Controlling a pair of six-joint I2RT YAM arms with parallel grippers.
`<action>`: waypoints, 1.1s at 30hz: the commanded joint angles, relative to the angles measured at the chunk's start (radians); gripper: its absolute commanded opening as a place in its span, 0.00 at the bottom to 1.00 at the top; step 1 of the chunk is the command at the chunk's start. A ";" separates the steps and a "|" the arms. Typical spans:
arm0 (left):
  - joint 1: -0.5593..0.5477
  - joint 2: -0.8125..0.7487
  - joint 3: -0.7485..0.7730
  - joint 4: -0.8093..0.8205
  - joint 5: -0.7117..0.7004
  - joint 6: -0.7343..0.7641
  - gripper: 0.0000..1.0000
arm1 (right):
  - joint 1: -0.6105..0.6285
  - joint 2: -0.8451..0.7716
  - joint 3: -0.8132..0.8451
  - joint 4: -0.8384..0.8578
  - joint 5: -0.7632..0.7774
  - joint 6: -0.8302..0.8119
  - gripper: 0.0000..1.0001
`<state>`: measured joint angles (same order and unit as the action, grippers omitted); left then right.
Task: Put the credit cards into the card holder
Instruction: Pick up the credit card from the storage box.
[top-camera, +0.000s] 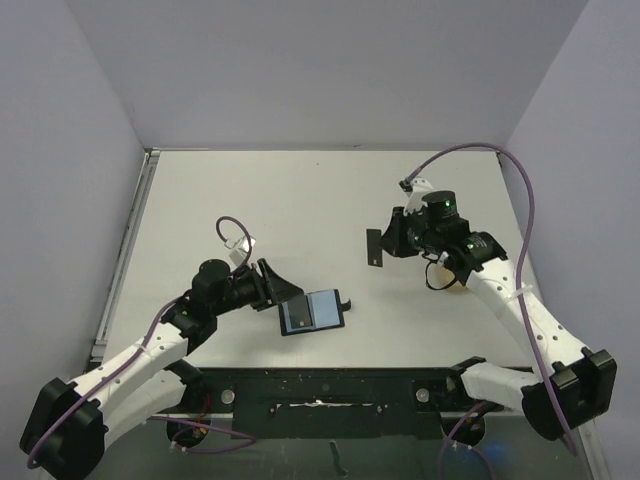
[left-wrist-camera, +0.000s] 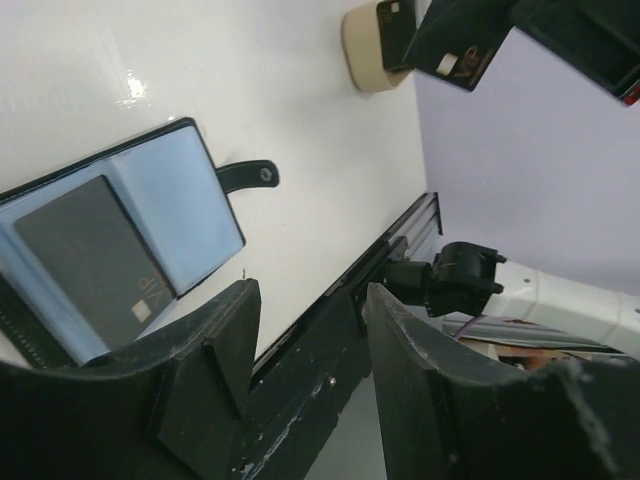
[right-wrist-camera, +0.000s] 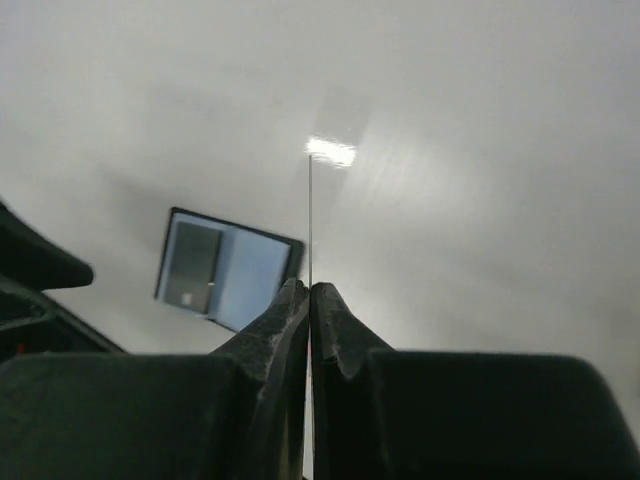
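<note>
The black card holder (top-camera: 313, 312) lies open on the table, blue-grey inside up, snap tab to the right. A dark grey card (left-wrist-camera: 90, 255) sits in its left pocket. My left gripper (top-camera: 275, 290) is open and empty just left of the holder; in the left wrist view the gripper (left-wrist-camera: 305, 300) hangs beside the holder (left-wrist-camera: 180, 205). My right gripper (top-camera: 393, 242) is shut on a second dark credit card (top-camera: 374, 248), held upright above the table, well right of the holder. In the right wrist view the gripper (right-wrist-camera: 309, 290) pinches the card (right-wrist-camera: 310, 220) edge-on, with the holder (right-wrist-camera: 228, 265) below it.
A tan shallow tray (left-wrist-camera: 365, 50) sits on the table under the right arm, mostly hidden in the top view (top-camera: 452, 287). The black base rail (top-camera: 330, 385) runs along the near edge. Purple walls close in the table on three sides.
</note>
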<state>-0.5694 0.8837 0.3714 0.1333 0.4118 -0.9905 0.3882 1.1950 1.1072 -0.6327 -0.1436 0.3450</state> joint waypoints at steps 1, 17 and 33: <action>0.006 -0.007 0.034 0.213 0.051 -0.101 0.45 | 0.020 -0.096 -0.146 0.310 -0.330 0.194 0.00; 0.005 0.075 0.046 0.449 0.115 -0.211 0.45 | 0.143 -0.123 -0.485 1.063 -0.636 0.672 0.00; 0.020 0.051 -0.010 0.490 0.108 -0.264 0.00 | 0.199 -0.054 -0.479 0.980 -0.560 0.651 0.13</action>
<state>-0.5621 0.9581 0.3679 0.5808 0.5320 -1.2549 0.5835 1.1446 0.6048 0.3691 -0.7380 1.0252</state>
